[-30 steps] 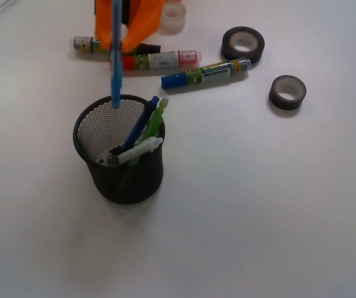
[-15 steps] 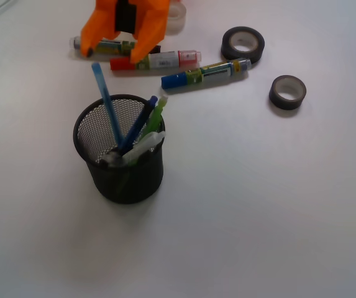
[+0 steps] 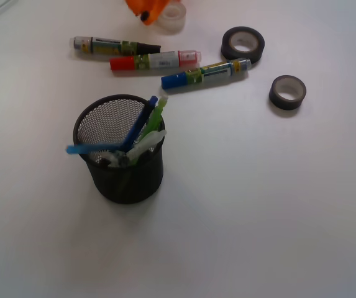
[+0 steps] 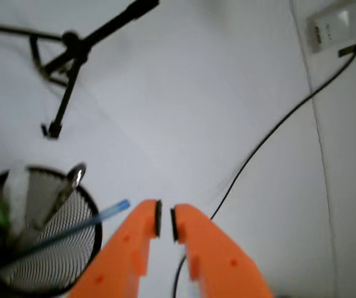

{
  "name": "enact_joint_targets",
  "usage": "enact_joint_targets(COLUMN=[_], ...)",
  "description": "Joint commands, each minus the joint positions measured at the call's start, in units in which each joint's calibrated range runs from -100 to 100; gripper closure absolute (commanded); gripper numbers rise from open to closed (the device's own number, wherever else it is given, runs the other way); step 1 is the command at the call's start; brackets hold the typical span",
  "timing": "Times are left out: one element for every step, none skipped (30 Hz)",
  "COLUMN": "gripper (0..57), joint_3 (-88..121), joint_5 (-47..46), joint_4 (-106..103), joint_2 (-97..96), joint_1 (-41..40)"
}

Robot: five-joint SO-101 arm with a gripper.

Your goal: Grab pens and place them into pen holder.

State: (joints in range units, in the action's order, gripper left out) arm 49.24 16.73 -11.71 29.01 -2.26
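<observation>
Claw (image 4: 165, 221) nearly closed, empty. Below-left: light blue pen (image 3: 94, 148) lying across holder (image 3: 127, 180) rim. Could tip out if bumped.

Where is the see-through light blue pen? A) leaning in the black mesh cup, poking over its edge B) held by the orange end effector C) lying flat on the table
A: the translucent light blue pen rests in the round black wire-mesh cup, jutting past its rim.

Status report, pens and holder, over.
Tool shut, empty, clear of the table. Light blue pen lies tilted across pen holder rim. Nothing in the way.
</observation>
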Motion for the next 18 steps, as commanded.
enact_joint_targets(gripper=[55.7, 55.7, 55.7, 55.7, 55.7, 55.6, 55.6, 55.6, 55.6, 55.6, 55.6, 55.6, 55.6, 55.6, 55.6, 55.6, 55.6, 55.6], joint_3=[6.56, 8.83, 11.18, 13.26, 15.35, 17.07, 18.79, 20.33, 21.87, 23.23, 24.50, 27.21, 28.75, 30.38, 32.01, 33.55, 35.27, 36.91], joint_5=[-7.62, -8.99, -10.01, -10.84, -11.53, -12.01, -12.41, -12.89, -13.38, -13.82, -14.11, -14.65, -14.95, -15.19, -15.43, -15.63, -15.82, -15.87], joint_4=[14.68, 17.66, 21.07, 24.48, 27.98, 31.30, 34.63, 37.60, 40.58, 43.20, 45.56, 50.11, 51.95, 53.70, 55.19, 56.50, 57.73, 58.86], joint_2=[11.24, 13.79, 16.42, 19.06, 21.86, 24.58, 27.30, 29.77, 32.32, 34.53, 36.74, 40.73, 42.60, 44.22, 45.83, 47.36, 48.81, 50.25], joint_1=[0.87, 1.10, 1.40, 1.62, 1.70, 1.70, 1.70, 1.70, 1.77, 1.77, 1.77, 1.77, 1.77, 1.77, 1.77, 1.77, 1.77, 1.77])
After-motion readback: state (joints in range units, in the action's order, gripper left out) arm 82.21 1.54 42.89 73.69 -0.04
